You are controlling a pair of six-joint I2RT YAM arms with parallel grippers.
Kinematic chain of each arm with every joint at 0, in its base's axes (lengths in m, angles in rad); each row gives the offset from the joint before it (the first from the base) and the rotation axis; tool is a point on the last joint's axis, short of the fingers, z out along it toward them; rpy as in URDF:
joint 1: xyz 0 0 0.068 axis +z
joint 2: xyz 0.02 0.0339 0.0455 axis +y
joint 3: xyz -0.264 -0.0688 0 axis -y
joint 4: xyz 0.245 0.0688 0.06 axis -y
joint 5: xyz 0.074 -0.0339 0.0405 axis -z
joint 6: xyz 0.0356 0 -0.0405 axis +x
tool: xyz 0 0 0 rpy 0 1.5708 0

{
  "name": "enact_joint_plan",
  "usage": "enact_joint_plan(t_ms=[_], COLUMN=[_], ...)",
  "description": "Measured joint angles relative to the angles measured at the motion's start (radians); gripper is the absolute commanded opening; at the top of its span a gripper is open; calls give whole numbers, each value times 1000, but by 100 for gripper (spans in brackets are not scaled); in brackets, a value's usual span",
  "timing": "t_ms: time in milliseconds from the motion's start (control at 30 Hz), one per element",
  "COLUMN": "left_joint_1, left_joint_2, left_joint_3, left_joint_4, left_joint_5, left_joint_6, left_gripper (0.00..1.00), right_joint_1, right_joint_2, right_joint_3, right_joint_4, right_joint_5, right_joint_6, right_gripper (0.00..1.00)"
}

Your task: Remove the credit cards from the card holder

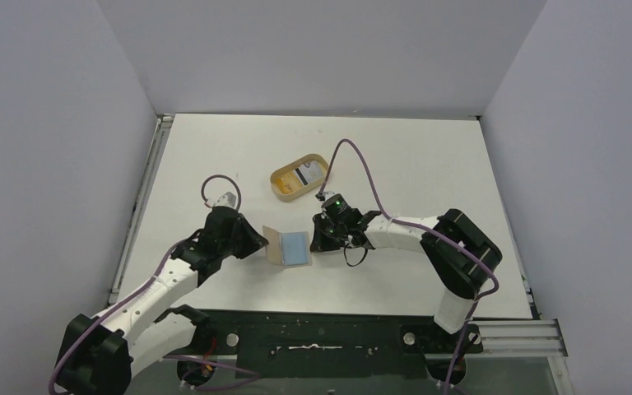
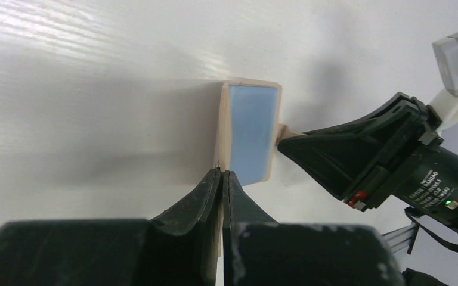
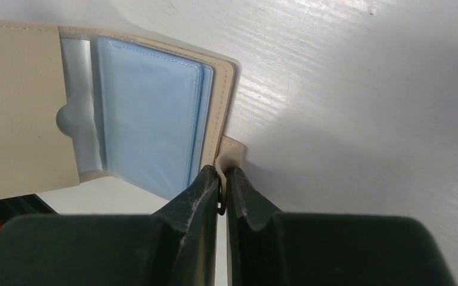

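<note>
Our left tool [image 2: 222,174] is pinched shut on the raised flap of the card holder [image 1: 288,246]. Our right tool [image 3: 222,173] is shut on its snap tab [image 3: 234,150], spreading it open mid-worktop, toward the near edge. Next, we judge, one tool must release to reach the blue sleeves [image 3: 149,107]; whether cards remain there we cannot tell. The oval tray [image 1: 281,194] toward the far edge holds credit cards [image 1: 303,174], well clear.

We are looking at a white table [image 1: 428,164] that is carrying two things. The open card holder [image 1: 295,247] is lying near its middle, light blue inside showing and one tan flap standing up off the surface. An oval wooden tray [image 1: 280,191] is sitting just behind it, apart.
</note>
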Motion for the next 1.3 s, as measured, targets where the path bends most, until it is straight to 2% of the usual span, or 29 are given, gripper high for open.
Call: enact_joint_plan(t_ms=[367,567,700,1067,1300], left_joint_1=[-127,-170,-183,-203,-213], left_joint_2=[254,330,352,433,490], left_joint_3=[171,204,218,202,173], left_joint_4=[31,66,73,183,227], left_joint_5=[-4,-4,-5,-10,-76], left_joint_6=[2,0,0,-60,-130], left_gripper=[0,30,40,41,41], right_joint_1=[-2,-5,-6,-9,-11], right_joint_2=[13,13,13,4,-32], right_joint_3=[-17,-25,-28,-51,-100], right_joint_4=[65,84,90,113,120], right_joint_5=[-32,-43,-46,-51,-60], right_joint_6=[29,36,37,39,39], right_gripper=[0,0,0,0,0])
